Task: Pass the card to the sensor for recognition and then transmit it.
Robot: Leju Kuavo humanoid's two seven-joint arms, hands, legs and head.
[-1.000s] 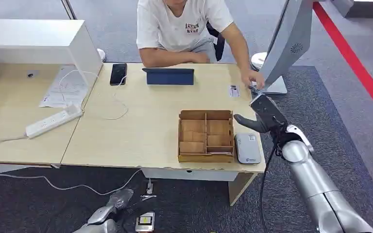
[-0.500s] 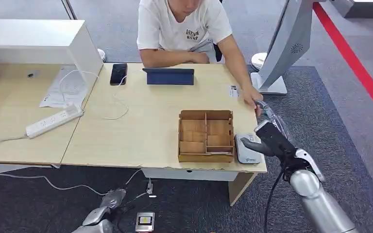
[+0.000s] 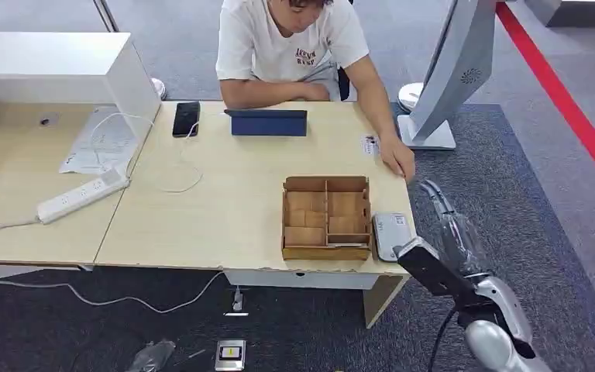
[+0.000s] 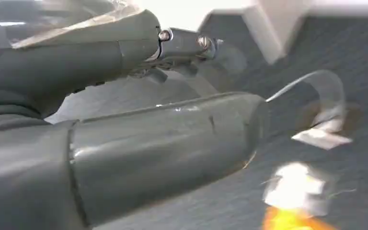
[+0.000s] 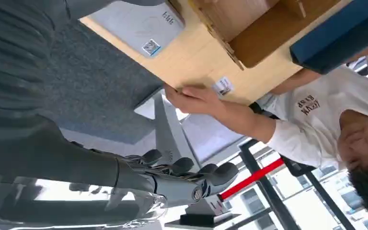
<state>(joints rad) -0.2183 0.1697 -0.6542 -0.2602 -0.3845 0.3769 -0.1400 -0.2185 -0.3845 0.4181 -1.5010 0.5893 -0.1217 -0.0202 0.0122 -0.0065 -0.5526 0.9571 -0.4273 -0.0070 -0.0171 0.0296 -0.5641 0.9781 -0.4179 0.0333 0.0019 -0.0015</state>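
Grey sensor (image 3: 394, 235) at surface's (image 3: 232, 194) right front corner; right hand (image 3: 443, 232) beside it, fingers apart, empty. Risk: no card to scan.

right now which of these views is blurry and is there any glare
Head view: evenly lit and sharp on the table, with the left robot hand a little soft. Left wrist view: heavy motion blur on the floor debris. Right wrist view: mostly sharp, with bright backlight through the windows.

table (image 3: 225, 194): pale matt wood | box (image 3: 327, 218): brown cardboard | sensor (image 3: 393, 235): smooth grey plastic | floor (image 3: 534, 186): rough carpet
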